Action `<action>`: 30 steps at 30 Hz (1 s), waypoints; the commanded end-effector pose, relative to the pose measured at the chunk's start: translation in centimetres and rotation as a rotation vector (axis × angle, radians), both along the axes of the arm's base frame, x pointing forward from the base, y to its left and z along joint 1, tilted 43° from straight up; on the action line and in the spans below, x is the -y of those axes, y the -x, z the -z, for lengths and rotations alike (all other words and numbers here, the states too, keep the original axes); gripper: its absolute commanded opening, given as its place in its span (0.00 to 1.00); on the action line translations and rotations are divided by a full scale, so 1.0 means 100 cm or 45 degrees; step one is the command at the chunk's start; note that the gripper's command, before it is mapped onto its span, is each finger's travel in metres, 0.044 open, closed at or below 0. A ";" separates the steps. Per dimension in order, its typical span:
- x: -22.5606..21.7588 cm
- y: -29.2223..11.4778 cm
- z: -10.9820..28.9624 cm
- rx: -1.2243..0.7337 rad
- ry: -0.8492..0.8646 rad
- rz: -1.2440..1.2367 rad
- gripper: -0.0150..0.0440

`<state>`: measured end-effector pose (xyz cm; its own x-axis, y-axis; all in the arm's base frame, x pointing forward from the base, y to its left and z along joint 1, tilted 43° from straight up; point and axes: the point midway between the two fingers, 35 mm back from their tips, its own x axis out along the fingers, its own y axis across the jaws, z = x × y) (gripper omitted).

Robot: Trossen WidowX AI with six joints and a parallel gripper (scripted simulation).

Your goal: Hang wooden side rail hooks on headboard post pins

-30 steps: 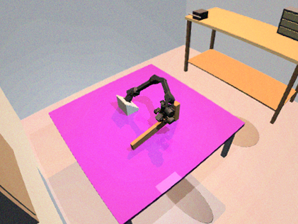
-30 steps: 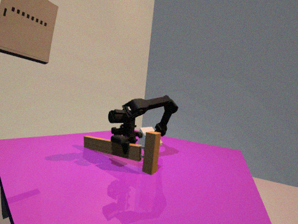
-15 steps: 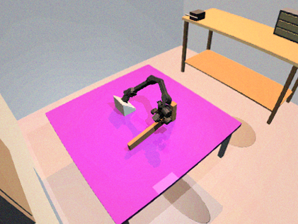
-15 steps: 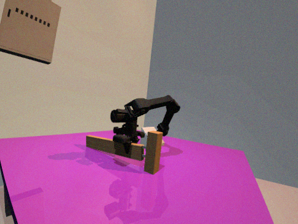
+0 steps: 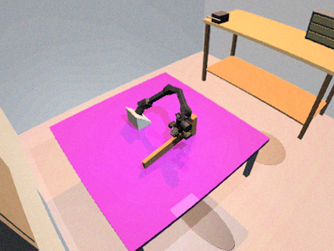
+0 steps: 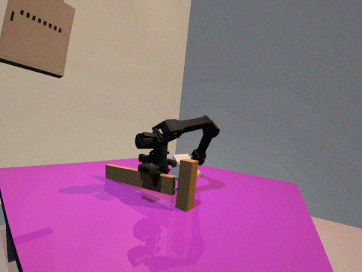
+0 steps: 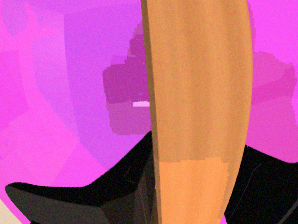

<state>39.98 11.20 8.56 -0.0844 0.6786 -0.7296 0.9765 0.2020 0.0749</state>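
Rail (image 6: 129, 176) sits pinched between our fingers, which are closed partway on the wood near its post end. Our gripper (image 6: 149, 172) straddles the board from above, and in the wrist view the plank (image 7: 200, 110) runs up between the dark jaws. Its near end meets the upright headboard post (image 6: 187, 184); we cannot tell whether the hooks sit on the pins. Its far end (image 5: 147, 162) rests on the magenta table (image 5: 100, 172).

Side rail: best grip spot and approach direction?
Grip the side rail across its narrow thickness near the post end, coming from above, as the gripper does now. The rail stands on edge, so its broad flat faces suit the pads, and gripping there gives control of the hook end.
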 end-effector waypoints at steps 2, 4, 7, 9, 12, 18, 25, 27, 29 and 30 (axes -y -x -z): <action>0.004 -0.003 -0.009 0.025 -0.005 0.017 0.25; 0.004 -0.003 -0.009 0.025 -0.005 0.017 0.25; 0.003 -0.002 -0.009 0.025 -0.005 0.017 0.25; 0.003 -0.002 -0.010 0.025 -0.005 0.017 0.25; 0.003 -0.002 -0.010 0.025 -0.005 0.017 0.25; 0.003 -0.001 -0.010 0.025 -0.005 0.017 0.25; 0.002 -0.001 -0.010 0.025 -0.005 0.017 0.25; 0.002 -0.001 -0.010 0.025 -0.005 0.017 0.25; 0.001 -0.001 -0.010 0.025 -0.005 0.017 0.25; 0.001 -0.001 -0.010 0.025 -0.005 0.017 0.25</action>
<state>39.87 11.42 8.81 -0.0841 0.6792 -0.7291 0.9762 0.2030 0.0765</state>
